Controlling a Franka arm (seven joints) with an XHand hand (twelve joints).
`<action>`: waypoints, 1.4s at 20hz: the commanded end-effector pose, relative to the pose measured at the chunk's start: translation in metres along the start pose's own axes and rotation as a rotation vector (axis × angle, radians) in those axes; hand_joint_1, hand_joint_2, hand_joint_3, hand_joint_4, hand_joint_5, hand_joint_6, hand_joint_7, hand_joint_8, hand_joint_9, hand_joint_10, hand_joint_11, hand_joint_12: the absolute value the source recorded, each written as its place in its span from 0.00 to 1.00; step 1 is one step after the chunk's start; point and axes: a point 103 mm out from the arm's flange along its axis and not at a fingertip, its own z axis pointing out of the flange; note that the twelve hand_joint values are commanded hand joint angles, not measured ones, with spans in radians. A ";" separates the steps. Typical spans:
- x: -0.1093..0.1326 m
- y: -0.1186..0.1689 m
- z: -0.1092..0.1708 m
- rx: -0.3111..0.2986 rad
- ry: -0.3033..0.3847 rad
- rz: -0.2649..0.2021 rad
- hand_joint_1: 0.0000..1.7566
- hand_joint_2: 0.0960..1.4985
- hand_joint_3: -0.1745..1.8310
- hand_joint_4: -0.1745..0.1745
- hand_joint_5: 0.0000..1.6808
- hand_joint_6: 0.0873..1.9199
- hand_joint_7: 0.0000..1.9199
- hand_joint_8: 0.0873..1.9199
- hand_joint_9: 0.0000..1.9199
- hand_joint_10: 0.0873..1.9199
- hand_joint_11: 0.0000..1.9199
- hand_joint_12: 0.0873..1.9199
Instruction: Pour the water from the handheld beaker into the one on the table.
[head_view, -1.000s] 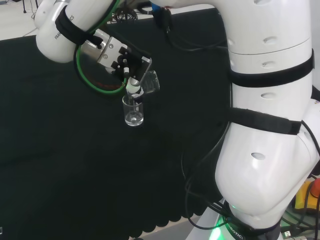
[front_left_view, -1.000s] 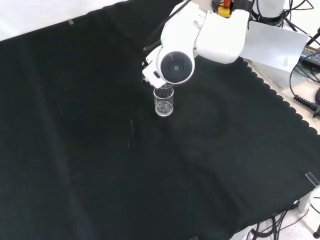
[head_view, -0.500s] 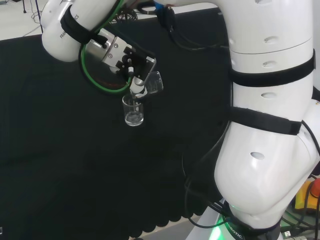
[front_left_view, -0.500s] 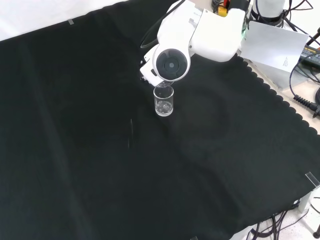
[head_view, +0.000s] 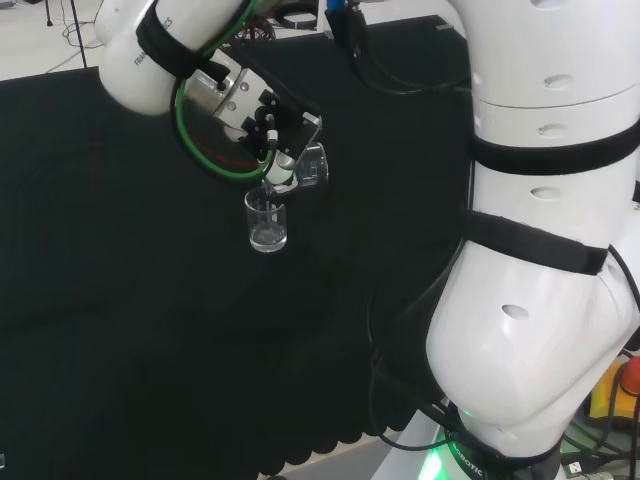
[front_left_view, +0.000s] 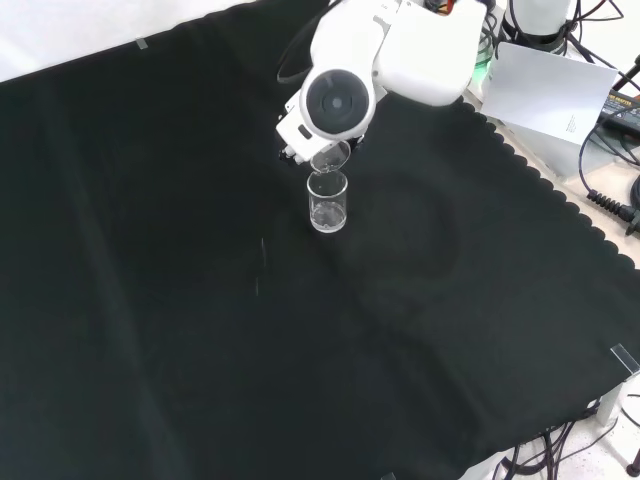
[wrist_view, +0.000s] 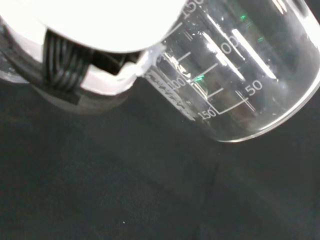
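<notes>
A small clear beaker stands upright on the black cloth, with a little water at its bottom; the front view shows this beaker just below the arm's round grey cap. The hand is shut on a second clear beaker, tipped over with its mouth down, just above and right of the standing one in the head view. In the wrist view the held beaker is close, graduated and looks empty, with a part of the hand beside it.
The arm's big white links stand at the right of the head view. In the front view a white sheet and cables lie beyond the cloth's scalloped edge at the right. Open black cloth spreads to the left and front.
The hand has shifted a little right in the head view, keeping the tipped beaker just above the standing beaker's rim. The standing beaker has not moved.
</notes>
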 end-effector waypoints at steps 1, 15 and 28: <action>-0.012 -0.003 0.010 -0.065 0.131 -0.039 0.75 0.37 0.44 0.00 0.76 0.31 0.69 0.30 0.96 0.01 0.74 0.26; -0.041 -0.006 0.033 -0.206 0.410 -0.097 0.75 0.37 0.44 0.00 0.76 0.32 0.69 0.30 0.96 0.01 0.74 0.26; -0.060 0.000 0.053 -0.362 0.642 -0.169 0.75 0.38 0.43 0.00 0.75 0.32 0.69 0.30 0.96 0.01 0.74 0.26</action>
